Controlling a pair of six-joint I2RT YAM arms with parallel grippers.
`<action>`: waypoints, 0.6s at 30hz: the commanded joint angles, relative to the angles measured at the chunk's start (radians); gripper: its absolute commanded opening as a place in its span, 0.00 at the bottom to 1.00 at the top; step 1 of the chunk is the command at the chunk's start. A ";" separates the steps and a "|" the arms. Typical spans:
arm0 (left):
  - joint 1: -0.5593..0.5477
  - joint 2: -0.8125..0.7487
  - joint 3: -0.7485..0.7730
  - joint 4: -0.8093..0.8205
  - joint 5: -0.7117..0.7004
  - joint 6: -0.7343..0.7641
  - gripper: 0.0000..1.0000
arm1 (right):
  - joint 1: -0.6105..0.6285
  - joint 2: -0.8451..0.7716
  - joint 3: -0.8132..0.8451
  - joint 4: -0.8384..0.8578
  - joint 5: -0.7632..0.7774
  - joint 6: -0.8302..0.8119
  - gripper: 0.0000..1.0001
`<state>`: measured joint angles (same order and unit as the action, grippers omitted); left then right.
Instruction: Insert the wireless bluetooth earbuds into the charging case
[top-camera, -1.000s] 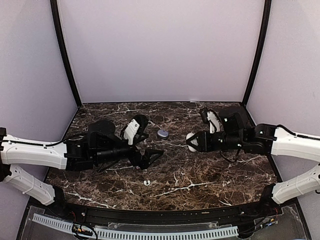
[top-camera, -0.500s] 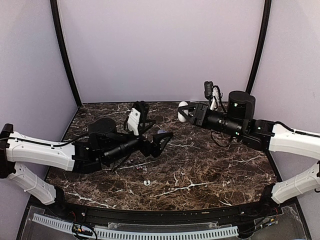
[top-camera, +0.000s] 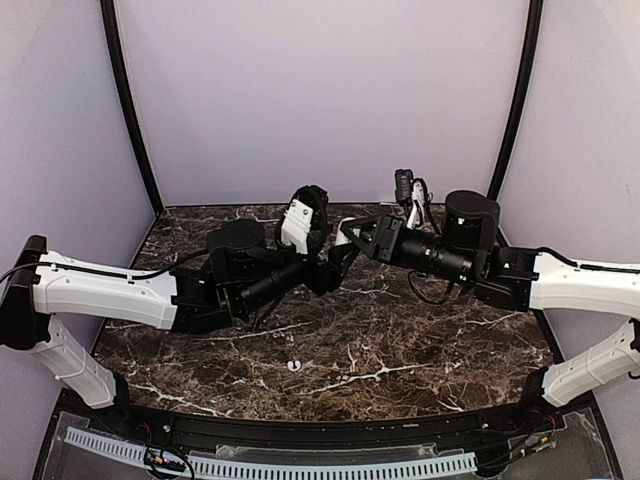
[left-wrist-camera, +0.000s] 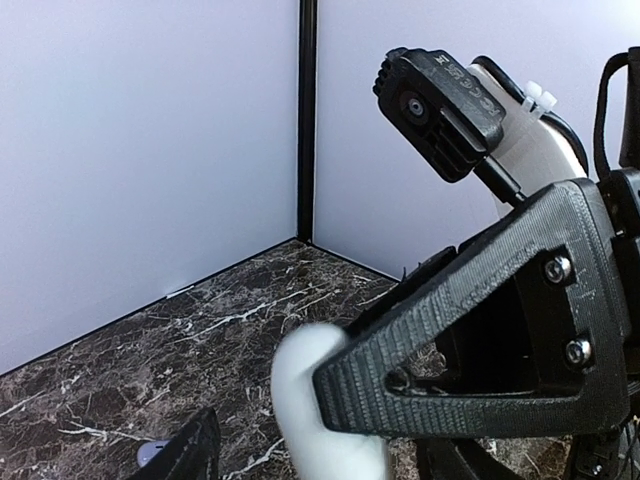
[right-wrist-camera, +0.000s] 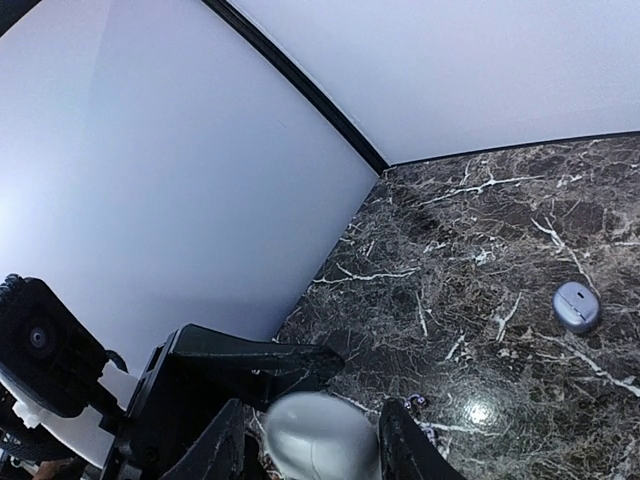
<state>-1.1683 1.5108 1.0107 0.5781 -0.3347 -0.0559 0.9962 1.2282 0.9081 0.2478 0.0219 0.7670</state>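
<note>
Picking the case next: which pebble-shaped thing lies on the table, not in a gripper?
The grey-blue charging case, lying on the marble; the white charging case sits in the right gripper.

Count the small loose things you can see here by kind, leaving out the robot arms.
charging case, lavender-grey: 1
white oval charging case: 1
earbud, small and white: 1 in view
Total: 3
</note>
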 joint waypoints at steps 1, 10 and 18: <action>-0.004 0.006 0.041 -0.018 -0.059 0.032 0.55 | 0.019 0.009 -0.019 0.058 0.039 0.004 0.43; 0.002 -0.002 0.029 -0.065 -0.109 0.026 0.17 | 0.014 -0.025 -0.017 -0.048 0.127 -0.020 0.52; 0.031 -0.235 -0.195 -0.364 0.100 -0.212 0.69 | -0.041 -0.141 -0.182 -0.244 0.036 -0.085 0.64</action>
<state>-1.1461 1.4128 0.9001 0.4076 -0.3714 -0.1211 0.9764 1.1278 0.8078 0.0971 0.1139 0.7238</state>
